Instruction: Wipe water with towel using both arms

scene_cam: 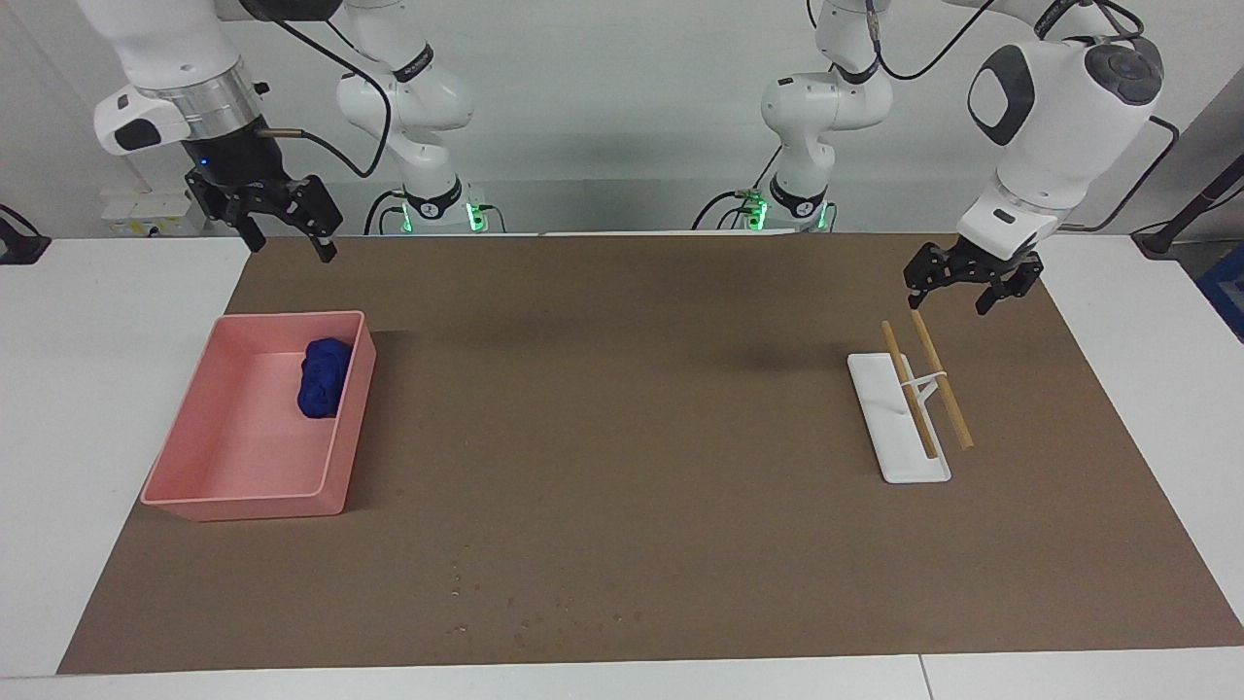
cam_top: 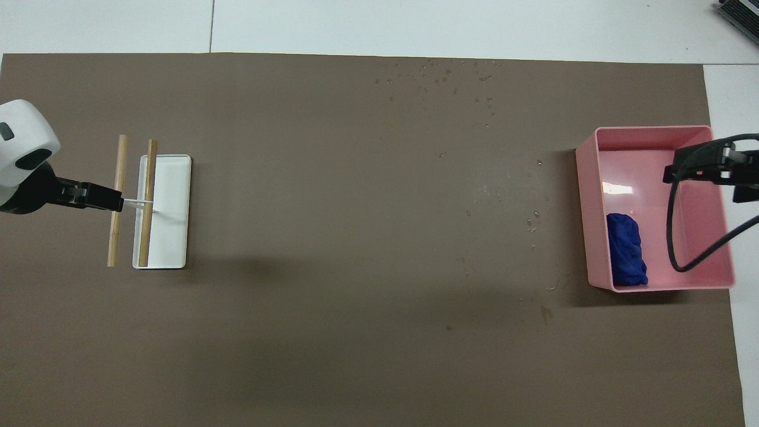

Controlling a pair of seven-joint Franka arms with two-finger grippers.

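The blue towel (scene_cam: pixel 324 377) (cam_top: pixel 627 249) lies bunched inside the pink bin (scene_cam: pixel 243 501) (cam_top: pixel 584 219), in the corner nearest the robots on the side toward the table's middle. My right gripper (scene_cam: pixel 290 248) (cam_top: pixel 702 178) hangs open and empty high above the bin, well clear of the towel. The water (scene_cam: pixel 544 608) (cam_top: pixel 439 77) shows as small droplets on the brown mat near the edge farthest from the robots, with more droplets (cam_top: pixel 533 216) beside the bin. My left gripper (scene_cam: pixel 948 303) (cam_top: pixel 112 204) is open, empty and hovering over the sticks' middle, waiting.
A white flat rack (scene_cam: pixel 894 428) (cam_top: pixel 172 196) with two wooden sticks (scene_cam: pixel 938 379) (cam_top: pixel 120 196) lies toward the left arm's end of the table. The brown mat (scene_cam: pixel 632 437) covers most of the table.
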